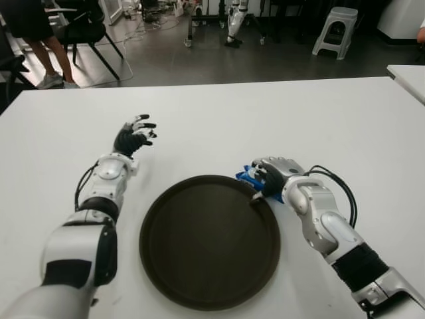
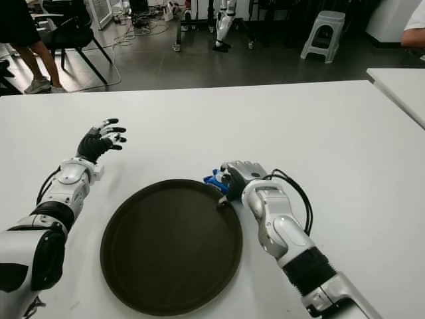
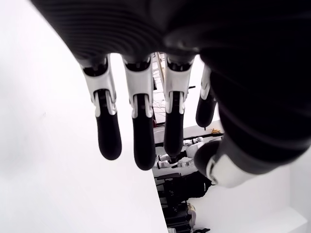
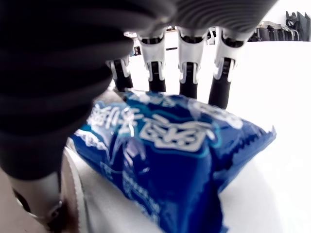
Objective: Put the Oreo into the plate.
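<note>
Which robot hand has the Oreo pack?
The right robot hand, at the plate's right rim, fingers over the blue Oreo pack. The left robot hand is open and empty.

The plate (image 1: 209, 242) lies on the table (image 1: 332, 119). The Oreo packet (image 4: 170, 155) sits just off the plate's far right rim, seemingly touching it, under the right hand (image 1: 272, 174). The left hand (image 1: 135, 137) shows beyond the plate's left side, well apart from it.

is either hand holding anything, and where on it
The right hand grips the blue Oreo pack, fingers over its top face and thumb at its side, at the plate's rim. The left hand is open, holding nothing.
</note>
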Robot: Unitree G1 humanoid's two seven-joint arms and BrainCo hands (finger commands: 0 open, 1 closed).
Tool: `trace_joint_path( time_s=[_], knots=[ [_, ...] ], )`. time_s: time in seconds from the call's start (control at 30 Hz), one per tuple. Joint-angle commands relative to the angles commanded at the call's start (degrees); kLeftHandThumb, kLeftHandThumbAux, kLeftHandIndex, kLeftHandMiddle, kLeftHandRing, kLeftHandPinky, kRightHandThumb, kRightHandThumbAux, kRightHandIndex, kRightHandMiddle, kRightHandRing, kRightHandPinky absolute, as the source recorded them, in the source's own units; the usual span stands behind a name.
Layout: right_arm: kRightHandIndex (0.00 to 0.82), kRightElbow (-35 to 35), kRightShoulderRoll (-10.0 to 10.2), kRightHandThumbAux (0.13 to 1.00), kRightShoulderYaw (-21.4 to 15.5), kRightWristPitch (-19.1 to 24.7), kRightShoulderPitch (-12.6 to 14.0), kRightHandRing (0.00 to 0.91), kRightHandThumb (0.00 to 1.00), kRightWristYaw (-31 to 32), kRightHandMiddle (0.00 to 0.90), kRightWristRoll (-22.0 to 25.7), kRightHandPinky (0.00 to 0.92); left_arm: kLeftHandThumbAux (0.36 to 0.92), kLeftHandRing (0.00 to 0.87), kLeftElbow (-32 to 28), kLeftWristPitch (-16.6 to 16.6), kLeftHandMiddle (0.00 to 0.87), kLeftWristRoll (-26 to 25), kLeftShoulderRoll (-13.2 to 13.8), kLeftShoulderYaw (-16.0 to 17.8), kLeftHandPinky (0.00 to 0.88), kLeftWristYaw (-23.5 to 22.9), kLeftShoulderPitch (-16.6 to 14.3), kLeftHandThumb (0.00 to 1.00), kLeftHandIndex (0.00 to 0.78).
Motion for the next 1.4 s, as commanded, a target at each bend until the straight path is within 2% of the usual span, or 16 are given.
trace_joint_path(
  time_s=[0.2, 0.43, 0.8, 1.03, 1.4],
  knots=[
    [0.193, 0.4, 0.2, 0.712, 0.1, 0.1, -0.1, 0.244, 0.000, 0.3, 0.221, -0.1, 0.263, 0.718, 0.345, -0.1, -0.2, 0.296, -0.3, -0.1, 0.2, 0.392, -0.4, 0.1, 0.238, 0.190],
    [0.214, 0.7, 0.3, 0.717, 0.4, 0.0, 0.0, 0.250, 0.000, -0.3, 0.230, -0.4, 0.261, 0.692, 0.356, -0.1, -0.3, 0.305, -0.5, -0.2, 0.4, 0.410, -0.6, 0.1, 0.254, 0.193],
    [0.220, 2.1, 0.0, 0.705, 1.2, -1.0, -0.6, 0.264, 0.000, -0.2, 0.241, -0.7, 0.282, 0.679, 0.366, -0.1, -0.1, 0.311, 0.1, -0.1, -0.1, 0.411, 0.3, 0.0, 0.236, 0.189],
    [0.190, 1.3, 0.2, 0.706, 1.2, 0.2, -0.5, 0.243, 0.000, 0.5, 0.223, -0.8, 0.244, 0.681, 0.350, -0.1, 0.2, 0.302, 0.2, 0.0, -0.3, 0.392, 0.5, -0.1, 0.219, 0.189],
    [0.197, 1.2, 0.8, 0.690, 1.3, 1.5, -0.5, 0.243, 0.000, 0.6, 0.220, -0.7, 0.260, 0.682, 0.352, -0.2, -0.3, 0.303, 0.6, 0.1, -0.9, 0.395, 0.8, 0.1, 0.215, 0.188]
  ],
)
